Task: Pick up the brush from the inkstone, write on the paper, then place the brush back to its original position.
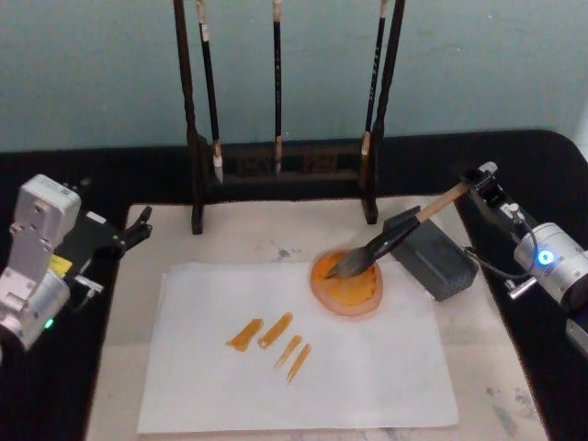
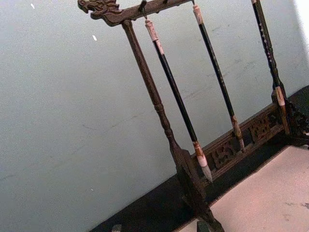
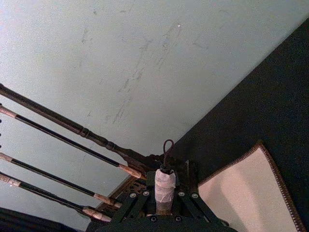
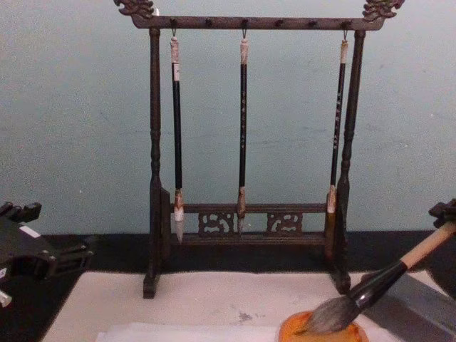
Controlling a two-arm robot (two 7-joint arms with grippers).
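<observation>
Right gripper (image 1: 476, 186), at the right of the table (image 1: 542, 165), is clenched on the white-wrapped top of the brush (image 1: 395, 237). The brush slants down leftward, its black section crossing the grey inkstone (image 1: 441, 262), and its tuft (image 1: 347, 265) rests in the orange dish (image 1: 346, 292). The dish overlaps the far edge of the paper (image 1: 367, 367), right of centre. The paper lies on the cream mat (image 1: 266, 230) and bears four orange strokes (image 1: 271, 338). Left gripper (image 1: 138, 230) is parked at the mat's left edge, fingers released. Rack (image 1: 276, 170) behind holds three thin brushes (image 1: 277, 83).
</observation>
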